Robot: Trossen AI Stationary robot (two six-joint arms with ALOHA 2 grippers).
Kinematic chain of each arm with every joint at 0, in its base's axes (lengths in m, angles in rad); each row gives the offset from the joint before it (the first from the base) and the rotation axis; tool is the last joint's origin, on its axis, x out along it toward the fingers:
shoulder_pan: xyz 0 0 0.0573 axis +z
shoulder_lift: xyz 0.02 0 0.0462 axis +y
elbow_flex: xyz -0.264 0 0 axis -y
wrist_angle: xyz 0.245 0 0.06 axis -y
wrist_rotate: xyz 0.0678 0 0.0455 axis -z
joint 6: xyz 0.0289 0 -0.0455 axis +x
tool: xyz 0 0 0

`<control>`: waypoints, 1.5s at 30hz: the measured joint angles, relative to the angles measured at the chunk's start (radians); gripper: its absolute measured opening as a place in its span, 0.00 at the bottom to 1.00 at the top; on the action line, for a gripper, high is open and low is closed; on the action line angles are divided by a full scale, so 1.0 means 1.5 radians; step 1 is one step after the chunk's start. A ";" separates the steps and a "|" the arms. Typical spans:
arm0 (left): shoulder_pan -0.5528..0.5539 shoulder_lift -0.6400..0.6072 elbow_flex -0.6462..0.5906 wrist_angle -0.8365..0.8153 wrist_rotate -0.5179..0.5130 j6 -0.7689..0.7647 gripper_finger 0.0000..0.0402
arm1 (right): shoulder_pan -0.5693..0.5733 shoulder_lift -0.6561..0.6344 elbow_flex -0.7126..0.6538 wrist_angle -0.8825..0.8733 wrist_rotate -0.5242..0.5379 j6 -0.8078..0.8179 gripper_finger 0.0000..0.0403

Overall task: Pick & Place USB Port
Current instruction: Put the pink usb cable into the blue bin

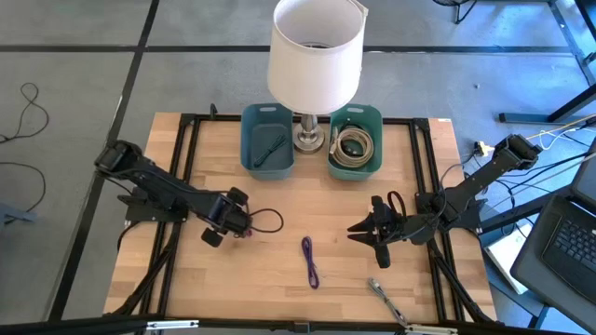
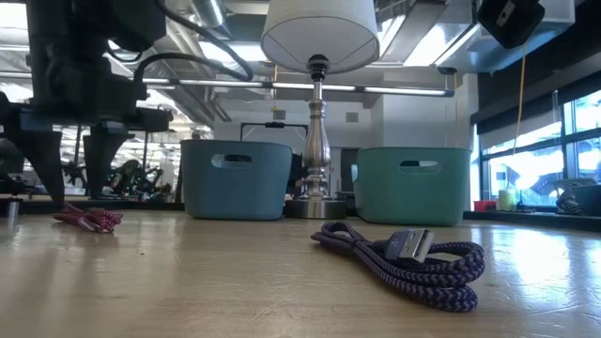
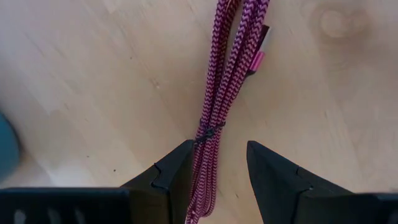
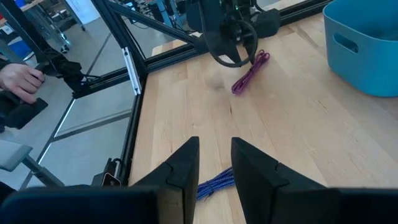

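A pink braided USB cable (image 3: 227, 74), tied in a bundle, lies flat on the wooden table at its left part (image 1: 245, 233). My left gripper (image 3: 221, 146) is open and points down over it, one finger on each side of the bundle near its tie; in the low view the fingertips (image 2: 101, 183) stand just above the cable (image 2: 89, 219). A purple braided cable (image 1: 309, 262) lies at the table's middle near side. My right gripper (image 1: 361, 233) hovers open to the right of it, with the purple cable (image 4: 214, 182) off to the left of its fingers.
A blue bin (image 1: 268, 140) and a teal bin (image 1: 355, 141) with a coiled cable stand at the far edge, a lamp (image 1: 315, 56) between them. A silver-grey cable (image 1: 386, 300) lies near the right near corner. A person's hand (image 4: 18, 78) shows beyond the table's near side.
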 joint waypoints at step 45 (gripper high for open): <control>0.040 -0.101 0.096 -0.022 -0.171 -0.055 0.05 | 0.000 0.021 0.000 -0.005 -0.013 0.018 0.24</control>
